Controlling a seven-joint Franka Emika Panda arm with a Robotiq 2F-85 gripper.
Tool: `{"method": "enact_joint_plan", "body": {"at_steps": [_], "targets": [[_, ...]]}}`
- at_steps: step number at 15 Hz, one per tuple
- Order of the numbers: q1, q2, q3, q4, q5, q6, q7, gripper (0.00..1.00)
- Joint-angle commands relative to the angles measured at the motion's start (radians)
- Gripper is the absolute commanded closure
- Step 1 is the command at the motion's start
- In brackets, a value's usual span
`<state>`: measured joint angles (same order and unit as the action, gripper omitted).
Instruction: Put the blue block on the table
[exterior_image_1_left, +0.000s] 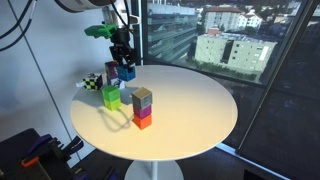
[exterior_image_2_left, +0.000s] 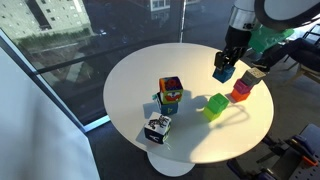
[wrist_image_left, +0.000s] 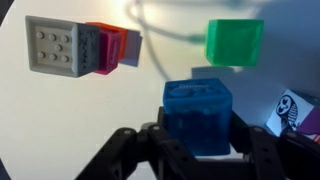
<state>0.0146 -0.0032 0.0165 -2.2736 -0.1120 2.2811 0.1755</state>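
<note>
The black two-fingered pincer (wrist_image_left: 198, 138) is clamped on the blue block (wrist_image_left: 198, 105), a small bright-blue cube with a moulded top face. In the wrist view a dark finger (wrist_image_left: 160, 140) presses against each side of it. In both exterior views the pincer (exterior_image_1_left: 124, 65) (exterior_image_2_left: 228, 64) points straight down. The blue block (exterior_image_1_left: 127, 73) (exterior_image_2_left: 223, 74) sits at its tips over the table (exterior_image_1_left: 190, 110), a large round table with a smooth white top, close to the rim. The block's underside is clear of the top.

Nearest the held block, a lime-green plastic cube (exterior_image_2_left: 215, 106) (wrist_image_left: 235, 40) rests on the table, near it but apart. Also close to the pincer is a pale grey cube with a dotted face (wrist_image_left: 60, 45), which touches a pink and orange block pair (wrist_image_left: 112, 45).

Further in, toward the middle of the table, stands a short stack of mixed-colour cubes (exterior_image_1_left: 142, 108) (exterior_image_2_left: 170, 93) with a blue cube at its base.

A black-and-white patterned cube (exterior_image_2_left: 157, 128) (exterior_image_1_left: 92, 84) lies near the rim, well apart from the blue block.
</note>
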Motion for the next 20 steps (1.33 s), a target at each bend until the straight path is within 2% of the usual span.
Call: {"method": "enact_joint_plan", "body": {"at_steps": [1, 10, 20], "targets": [[-0.017, 0.049, -0.019, 0.058, -0.04, -0.011, 0.034, 0.68], [-0.019, 0.175, -0.06, 0.102, -0.066, 0.034, 0.064, 0.68], [-0.006, 0.272, -0.088, 0.08, -0.082, 0.132, 0.069, 0.68]]}}
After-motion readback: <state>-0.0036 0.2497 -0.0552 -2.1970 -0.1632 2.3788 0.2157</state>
